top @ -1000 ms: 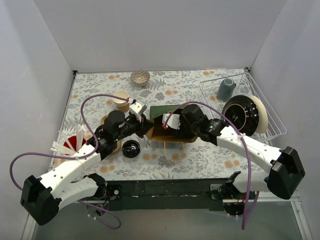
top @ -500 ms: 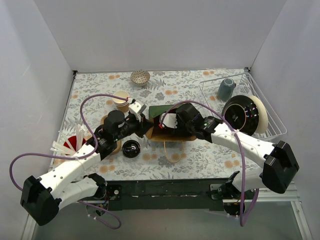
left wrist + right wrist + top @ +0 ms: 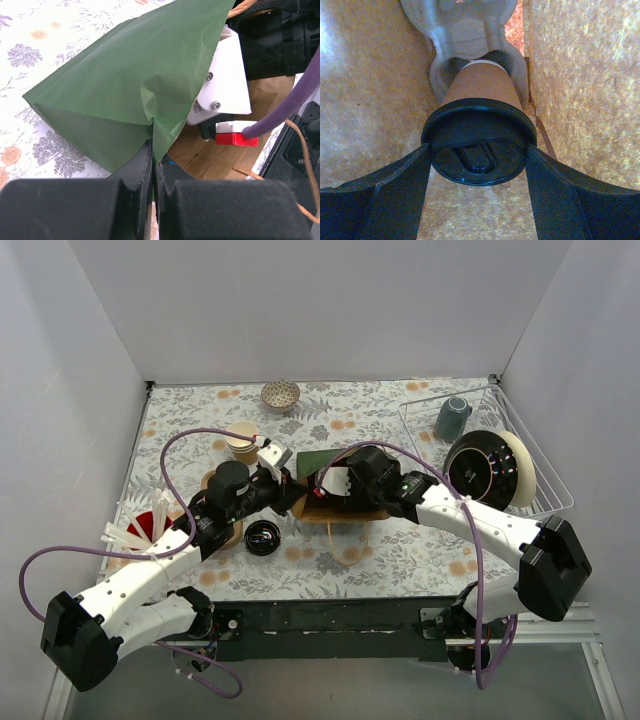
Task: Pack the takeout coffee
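The right claw [image 3: 479,165] is clamped on the coffee cup [image 3: 479,125], one finger on each side just under the black lid, and it's already deep inside the bag [image 3: 125,85] — brown paper walls on both sides in the right wrist view. The cup lies on its side, lid facing the camera, base pointing into what looks like a molded cup tray [image 3: 465,30] at the far end of the bag. The left claw [image 3: 152,170] is pinched shut on the green edge of the bag's mouth, holding it open.

What worries me here: the cup is horizontal, so if the lid isn't seated tight it could leak or pop. If the right claw lets go now, I'd guess the cup rolls around instead of sitting in the tray. And if the left one loses that thin fold of paper, the mouth flops down onto the right arm and could drag the bag when it backs out.

Other containers: the wire rack [image 3: 540,502] on the right of the surface holds a mug [image 3: 452,418] and a dark plate [image 3: 478,466]. A second paper cup [image 3: 242,438] stands open, nothing visible in it, and a patterned bowl [image 3: 281,394] sits at the back — can't see inside. A loose black lid [image 3: 263,537] lies near the left arm.
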You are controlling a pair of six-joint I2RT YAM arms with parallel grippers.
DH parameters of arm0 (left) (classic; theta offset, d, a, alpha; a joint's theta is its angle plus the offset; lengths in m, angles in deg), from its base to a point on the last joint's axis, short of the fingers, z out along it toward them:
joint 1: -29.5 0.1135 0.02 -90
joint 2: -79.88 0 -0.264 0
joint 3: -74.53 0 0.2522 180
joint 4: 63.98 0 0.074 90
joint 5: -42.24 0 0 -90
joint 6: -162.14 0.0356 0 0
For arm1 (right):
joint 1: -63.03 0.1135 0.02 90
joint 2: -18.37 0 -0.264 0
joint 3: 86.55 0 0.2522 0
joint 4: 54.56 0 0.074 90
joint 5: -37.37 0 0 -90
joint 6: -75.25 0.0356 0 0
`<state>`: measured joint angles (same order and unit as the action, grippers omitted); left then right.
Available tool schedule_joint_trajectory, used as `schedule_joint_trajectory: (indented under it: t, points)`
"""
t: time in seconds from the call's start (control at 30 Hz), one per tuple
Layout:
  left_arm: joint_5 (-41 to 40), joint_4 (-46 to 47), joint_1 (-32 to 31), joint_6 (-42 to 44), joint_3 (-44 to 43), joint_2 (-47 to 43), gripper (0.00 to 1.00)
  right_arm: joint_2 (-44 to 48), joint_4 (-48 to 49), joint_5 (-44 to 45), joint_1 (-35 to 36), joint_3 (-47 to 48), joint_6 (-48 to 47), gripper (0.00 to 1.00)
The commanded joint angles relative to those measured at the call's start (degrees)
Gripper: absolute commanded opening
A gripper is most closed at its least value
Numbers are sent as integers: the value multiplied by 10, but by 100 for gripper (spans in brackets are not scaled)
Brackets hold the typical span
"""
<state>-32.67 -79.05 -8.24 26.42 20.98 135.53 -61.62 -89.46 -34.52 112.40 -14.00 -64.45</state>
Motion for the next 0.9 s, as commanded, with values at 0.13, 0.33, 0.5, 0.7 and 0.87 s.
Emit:
schedule_joint_trajectory:
  t: [0.13,0.33,0.5,0.7,0.87]
  points:
    - [19,3,-1,-10,14,-20,0,-6,44,24,8,27,-10,31]
    - [21,2,-1,-10,16,-26,0,-8,65,22,9,20,-14,31]
    - [27,3,-1,-14,20,-30,0,-12,80,10,8,10,-7,31]
    - [28,3,-1,-18,27,-39,0,-25,88,5,6,6,-6,31]
    - [25,2,-1,-21,30,-42,0,-34,67,-13,4,16,9,31]
